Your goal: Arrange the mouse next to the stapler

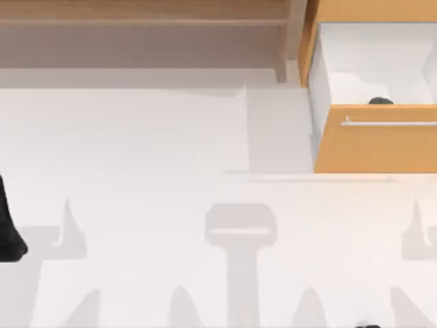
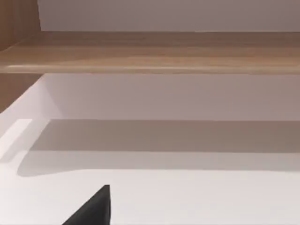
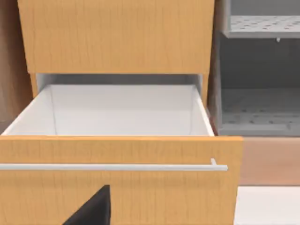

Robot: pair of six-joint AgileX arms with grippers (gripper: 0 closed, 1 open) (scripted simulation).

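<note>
The mouse (image 1: pixel 380 101) shows as a small dark rounded shape inside the open drawer (image 1: pixel 372 61), just behind the orange drawer front (image 1: pixel 375 147), at the table's back right. The stapler is out of view. My left arm (image 1: pixel 9 232) sits at the table's left edge, far from the drawer. My right arm (image 1: pixel 367 326) is at the front edge, right of the middle. In the right wrist view the drawer front (image 3: pixel 117 187) with its silver handle (image 3: pixel 112 167) is close ahead, and the white drawer inside (image 3: pixel 122 110) lies beyond it. The mouse is hidden there.
A wooden shelf (image 1: pixel 143 41) runs along the back of the white table (image 1: pixel 171 137). In the left wrist view that shelf (image 2: pixel 150 51) spans the far side. A grey perforated rack (image 3: pixel 260 108) stands beside the orange cabinet (image 3: pixel 117 35).
</note>
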